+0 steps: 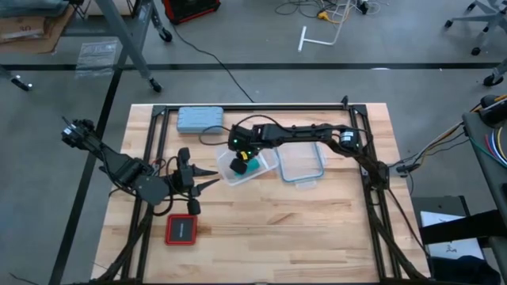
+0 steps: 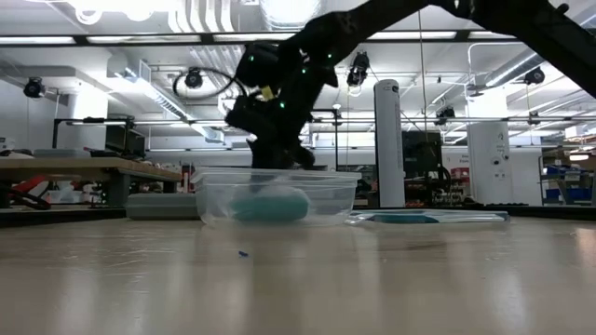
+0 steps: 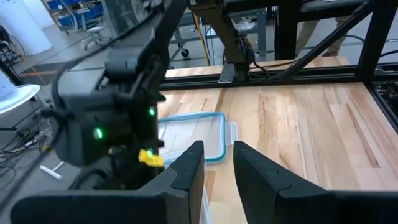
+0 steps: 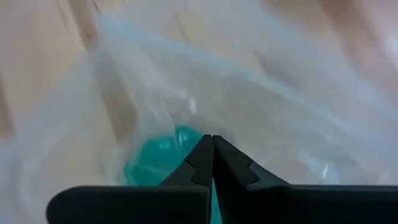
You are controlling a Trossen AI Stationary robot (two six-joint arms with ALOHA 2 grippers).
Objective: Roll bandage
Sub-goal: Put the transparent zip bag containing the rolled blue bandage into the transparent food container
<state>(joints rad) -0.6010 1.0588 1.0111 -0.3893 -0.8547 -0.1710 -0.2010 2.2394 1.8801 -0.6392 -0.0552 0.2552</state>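
The right gripper (image 1: 240, 164) reaches down into a clear plastic container (image 1: 265, 168) near the centre of the table (image 1: 317, 229), at about 9 o'clock from the arm's base side. In the right wrist view its fingertips (image 4: 205, 158) are pressed together, tip to tip, with nothing visibly pinched between them. The teal-green bandage (image 4: 155, 163) lies on the container floor just under and beside those tips; whether the tips touch it cannot be told. From table height the bandage (image 2: 270, 203) shows as a soft bundled lump inside the container (image 2: 209, 200), with the gripper (image 2: 284, 158) coming in from above.

The container's lid (image 1: 303, 163), clear with a teal rim, lies flat just at 3 o'clock of the container. A grey-blue case (image 1: 200, 119) sits at 11 o'clock of the container, near the far edge of the table.

The left gripper (image 1: 207, 177) waits at 9 o'clock of the container, above the wood, its fingers (image 3: 186, 174) parted by a narrow gap and holding nothing. A red and black square device (image 1: 181, 230) lies at 6 o'clock of it.
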